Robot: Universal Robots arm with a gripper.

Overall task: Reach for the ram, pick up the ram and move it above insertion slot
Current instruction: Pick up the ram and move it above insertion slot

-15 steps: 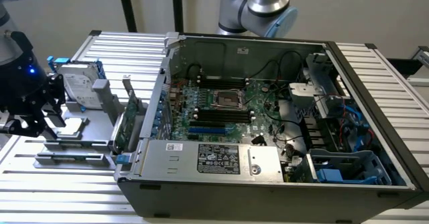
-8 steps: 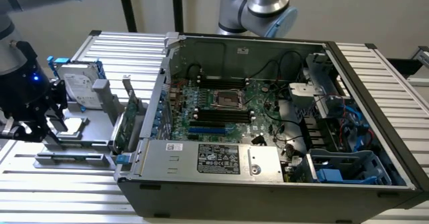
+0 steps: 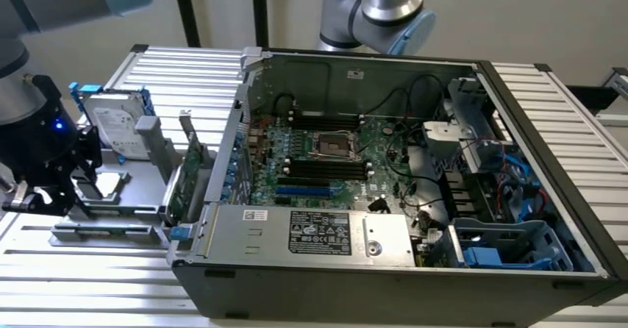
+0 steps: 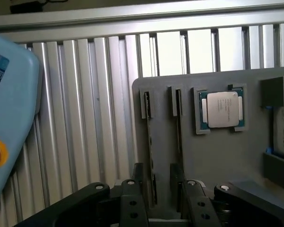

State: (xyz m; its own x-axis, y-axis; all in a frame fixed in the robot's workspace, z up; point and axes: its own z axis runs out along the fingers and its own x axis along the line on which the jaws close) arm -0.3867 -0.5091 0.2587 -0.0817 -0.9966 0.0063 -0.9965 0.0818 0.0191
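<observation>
Wrist view: the ram, thin and dark, edge-on by the open tool.

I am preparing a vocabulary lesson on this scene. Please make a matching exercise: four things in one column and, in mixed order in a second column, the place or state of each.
Things
1. ram
2. processor chip
3. insertion slot
4. gripper

Place or state
A. on the motherboard inside the case
B. open, close to the gray holder
C. flat in a square recess of the holder
D. on edge in a groove of the holder

Pairs: 1-D, 2-C, 3-A, 4-B
</observation>
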